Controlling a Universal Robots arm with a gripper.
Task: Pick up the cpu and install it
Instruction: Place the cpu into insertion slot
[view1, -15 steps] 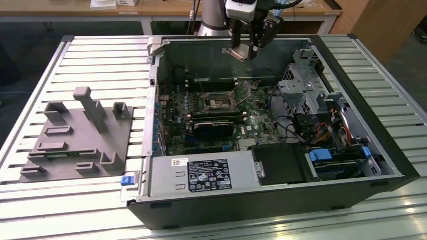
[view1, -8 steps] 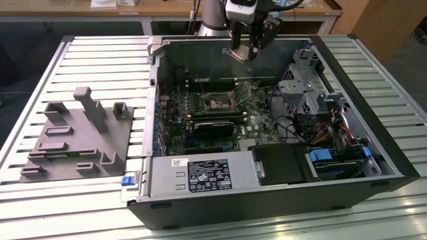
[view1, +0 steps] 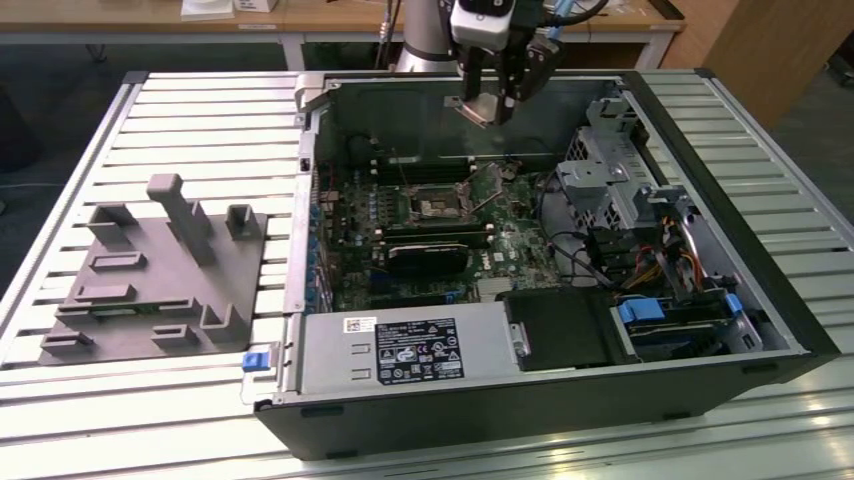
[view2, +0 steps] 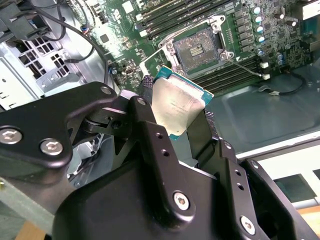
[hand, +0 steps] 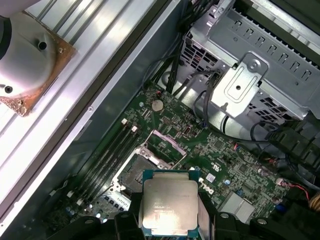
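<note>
Step in hand: the carry, as I judge it. The small flat square cpu with its silver-grey metal top and pale rim (view2: 177, 107) is off the table and not yet seated.
Gripper: the black two-fingered gripper (view2: 175, 122) pinches the cpu by two opposite edges, one finger (view2: 145, 117) on each side.
Where the cpu is: up in the air over the far part of the open case in the exterior view (view1: 479, 108), above the board and touching nothing but the fingers. In the first wrist view (hand: 169, 202) it hangs just beside the socket, not over its middle.
Socket: the dark square motherboard socket with a metal frame (hand: 137, 172) lies bare, its frame swung up, nothing in it.
What seating calls for: by my reckoning, the chip centred over the socket, squared to its sides and level, then a gentle descent. The raised frame and lever stand close to the path.
Case: the black computer tower case (view1: 441, 430) lies on its side with the panel off. Inside are the green motherboard (view1: 400, 225), a silver power supply box (view1: 400, 350), a grey metal drive cage (view1: 601, 180) and bundled cables.
Fixture: a grey fixture plate with posts and recesses (view1: 147, 270) sits on the slatted aluminium table (view1: 200, 100), well apart from the gripper. What lies in its recesses I cannot tell.
</note>
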